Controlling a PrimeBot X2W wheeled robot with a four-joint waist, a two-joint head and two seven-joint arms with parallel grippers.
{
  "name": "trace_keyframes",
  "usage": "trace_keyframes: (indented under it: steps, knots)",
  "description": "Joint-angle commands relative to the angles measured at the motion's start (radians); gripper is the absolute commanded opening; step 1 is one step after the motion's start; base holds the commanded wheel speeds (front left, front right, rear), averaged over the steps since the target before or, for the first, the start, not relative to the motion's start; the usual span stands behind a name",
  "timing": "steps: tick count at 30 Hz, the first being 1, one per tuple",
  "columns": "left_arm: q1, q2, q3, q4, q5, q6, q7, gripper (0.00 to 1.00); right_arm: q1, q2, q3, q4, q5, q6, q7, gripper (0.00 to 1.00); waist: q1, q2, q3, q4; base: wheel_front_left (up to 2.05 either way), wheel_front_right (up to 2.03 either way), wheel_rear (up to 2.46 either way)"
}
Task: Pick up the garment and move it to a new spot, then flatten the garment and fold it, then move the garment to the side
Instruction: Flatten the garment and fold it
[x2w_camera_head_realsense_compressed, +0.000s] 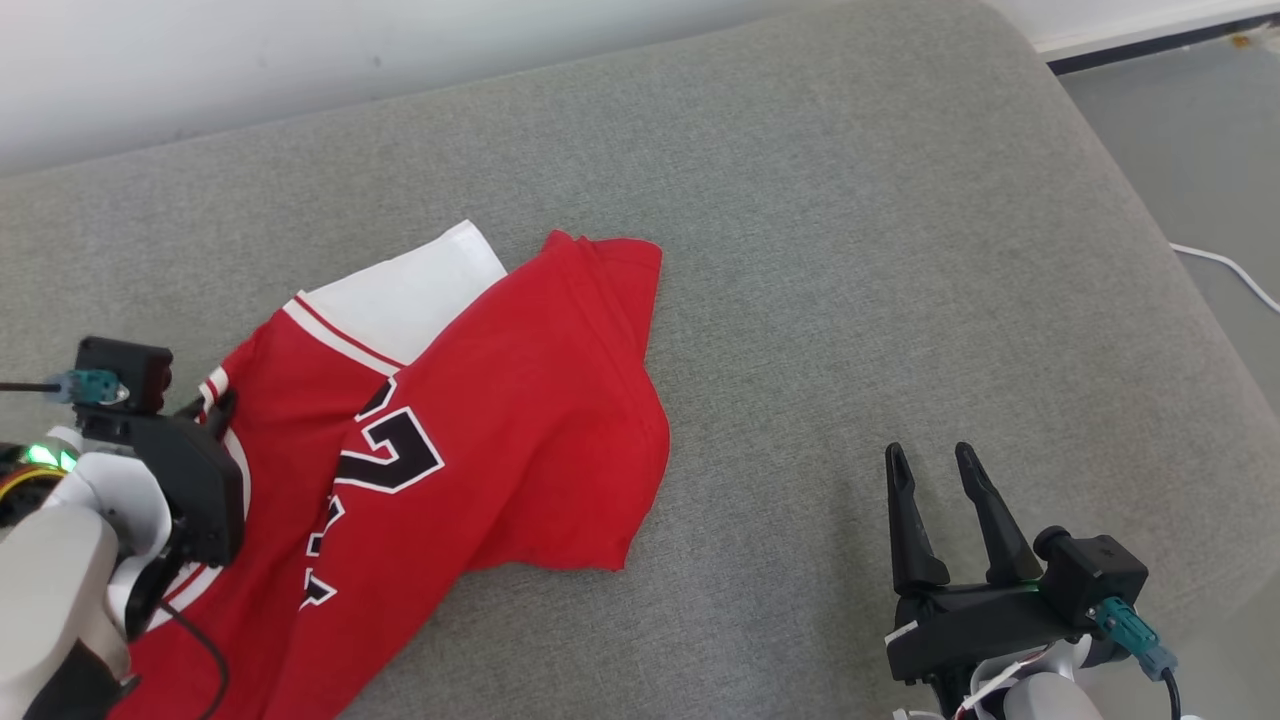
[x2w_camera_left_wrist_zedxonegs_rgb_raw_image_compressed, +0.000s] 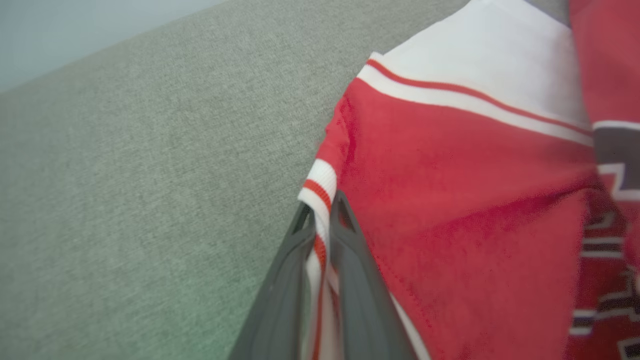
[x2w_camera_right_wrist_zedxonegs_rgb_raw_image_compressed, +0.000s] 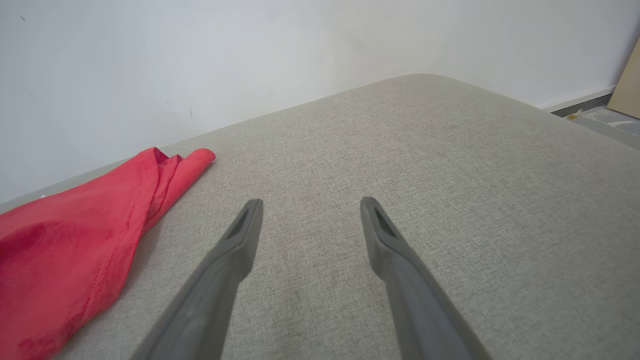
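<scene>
Head view: the red garment (x2w_camera_head_realsense_compressed: 480, 420) lies rumpled on the left of the grey cushion (x2w_camera_head_realsense_compressed: 850, 250), its near end cut off. The left gripper (x2w_camera_head_realsense_compressed: 222, 408) is at the garment's left edge, its fingertips hard to make out. The right gripper (x2w_camera_head_realsense_compressed: 935, 470) is spread over bare cushion, well apart.

Left wrist view: the fingers pinch the garment's striped trim (x2w_camera_left_wrist_zedxonegs_rgb_raw_image_compressed: 320, 185).

Right wrist view: the spread fingers hold nothing.

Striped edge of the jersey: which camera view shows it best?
Left wrist view: the striped edge is close up, pinched by the left gripper. In the head view that gripper partly covers it; the right wrist view shows plain red jersey cloth.
</scene>
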Motion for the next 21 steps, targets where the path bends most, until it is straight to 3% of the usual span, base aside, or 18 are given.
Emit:
trace_keyframes:
  steps: [1,5,12,17,18,19,20,21]
  knots:
    - [-0.021,0.008,-0.003,0.007,-0.003,0.003,-0.023,0.0,-0.007,0.003,-0.003,0.0,-0.007,-0.002,0.0,1.0,0.0,-0.0001,-0.003,0.008,0.0,0.0,0.0]
    - [-0.059,0.013,0.006,0.025,0.009,0.005,-0.11,0.0,-0.007,0.003,-0.008,0.001,-0.015,-0.002,0.0,1.0,0.0,-0.0001,-0.013,0.028,0.0,0.0,0.0]
    - [-0.108,0.051,0.044,0.084,0.053,0.06,-0.301,0.0,-0.009,0.002,-0.007,0.003,-0.02,-0.002,0.0,1.0,0.0,-0.0001,-0.023,0.044,0.0,0.0,0.0]
    - [-0.086,0.048,0.039,0.149,0.06,0.066,-0.345,0.0,-0.003,0.003,-0.005,0.003,-0.025,-0.002,0.0,1.0,0.0,-0.0001,-0.026,0.045,0.0,0.0,0.0]
    - [-0.085,0.041,0.036,0.156,0.062,0.069,-0.355,0.26,0.0,0.003,-0.008,0.003,-0.026,-0.002,0.0,1.0,0.0,-0.0001,-0.028,0.047,0.0,0.0,0.0]
    - [-0.085,0.037,0.035,0.161,0.064,0.069,-0.369,0.73,0.002,0.003,-0.009,0.003,-0.028,-0.002,0.0,1.0,0.0,-0.0001,-0.029,0.049,0.0,0.0,0.0]
    - [-0.087,0.035,0.035,0.164,0.068,0.069,-0.384,1.0,0.003,0.003,-0.011,0.003,-0.031,-0.002,0.0,1.0,0.0,-0.0001,-0.031,0.052,0.0,0.0,0.0]
    - [-0.091,0.03,0.035,0.165,0.072,0.07,-0.399,1.0,0.004,0.003,-0.014,0.003,-0.035,-0.002,0.0,1.0,0.0,-0.0001,-0.035,0.056,0.0,0.0,0.0]
